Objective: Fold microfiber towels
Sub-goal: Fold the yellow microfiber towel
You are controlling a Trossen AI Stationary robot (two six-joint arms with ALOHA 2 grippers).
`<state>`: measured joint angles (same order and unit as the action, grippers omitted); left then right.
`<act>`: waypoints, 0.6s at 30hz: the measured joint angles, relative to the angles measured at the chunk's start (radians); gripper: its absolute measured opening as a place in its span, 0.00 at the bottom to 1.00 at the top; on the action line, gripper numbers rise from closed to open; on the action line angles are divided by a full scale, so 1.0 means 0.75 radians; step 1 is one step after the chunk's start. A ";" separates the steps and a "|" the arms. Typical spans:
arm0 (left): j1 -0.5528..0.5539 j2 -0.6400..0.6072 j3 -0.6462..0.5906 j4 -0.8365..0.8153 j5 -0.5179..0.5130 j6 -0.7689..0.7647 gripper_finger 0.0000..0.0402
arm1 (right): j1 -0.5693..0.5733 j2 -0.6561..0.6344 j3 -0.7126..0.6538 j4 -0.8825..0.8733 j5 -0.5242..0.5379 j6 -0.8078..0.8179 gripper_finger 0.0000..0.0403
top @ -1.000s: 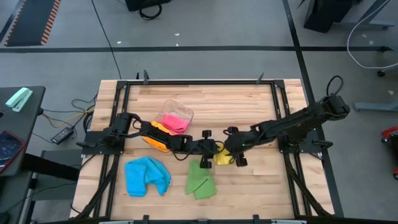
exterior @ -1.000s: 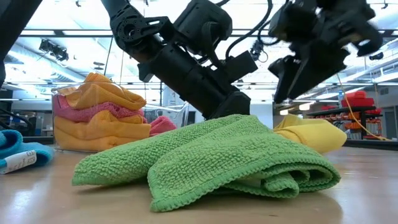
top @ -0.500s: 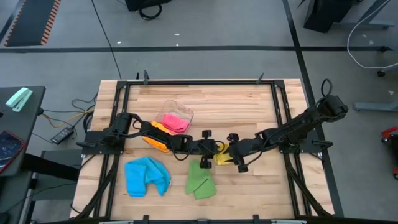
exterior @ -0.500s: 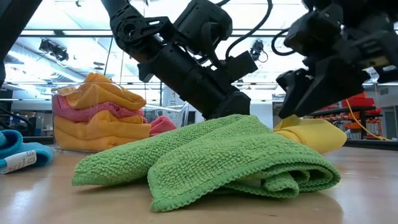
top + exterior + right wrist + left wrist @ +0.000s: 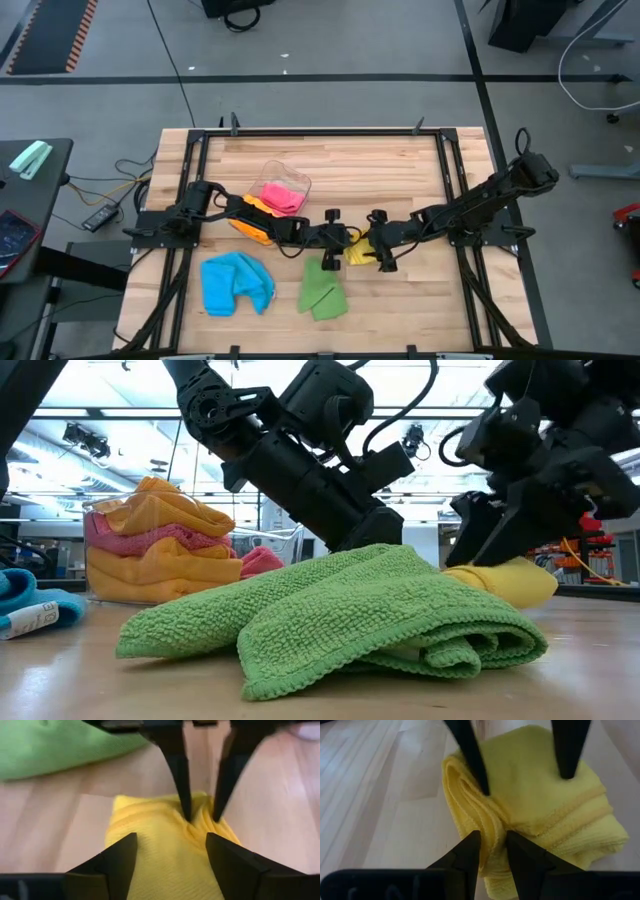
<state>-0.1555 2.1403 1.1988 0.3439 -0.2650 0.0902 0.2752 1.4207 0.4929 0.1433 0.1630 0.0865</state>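
From my seat the yellow towel [image 5: 358,254] lay bunched on the wooden table [image 5: 400,170], just right of the green towel [image 5: 321,290] and between the two grippers. The left gripper [image 5: 492,851] had its jaws pinched on a ridge of the yellow folds — cloth was squeezed up between the fingertips. The right gripper [image 5: 171,851] faced it from the other side with its jaws spread wide, the yellow cloth lying between them but not gripped — its tips stood over the towel's top. The blue towel [image 5: 236,282] lay well to the left, and orange and pink towels sat in the clear tub [image 5: 100,565].
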 joint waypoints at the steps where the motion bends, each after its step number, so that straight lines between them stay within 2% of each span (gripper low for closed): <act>1: -0.001 0.000 0.000 0.001 0.000 0.000 0.27 | -0.004 0.006 0.000 -0.012 0.015 0.013 0.63; 6: -0.012 -0.010 0.000 -0.025 -0.001 0.023 0.27 | -0.026 0.087 0.001 -0.017 0.026 0.086 0.66; 11: -0.049 -0.104 -0.003 -0.088 0.000 0.049 0.27 | -0.026 0.153 0.005 0.015 0.046 0.091 0.65; 18: -0.094 -0.134 -0.002 0.020 0.002 0.118 0.27 | -0.020 0.151 0.004 0.020 0.046 0.108 0.65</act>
<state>-0.2256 2.0396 1.1976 0.3586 -0.2637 0.1786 0.2604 1.5341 0.4958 0.1584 0.1978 0.1674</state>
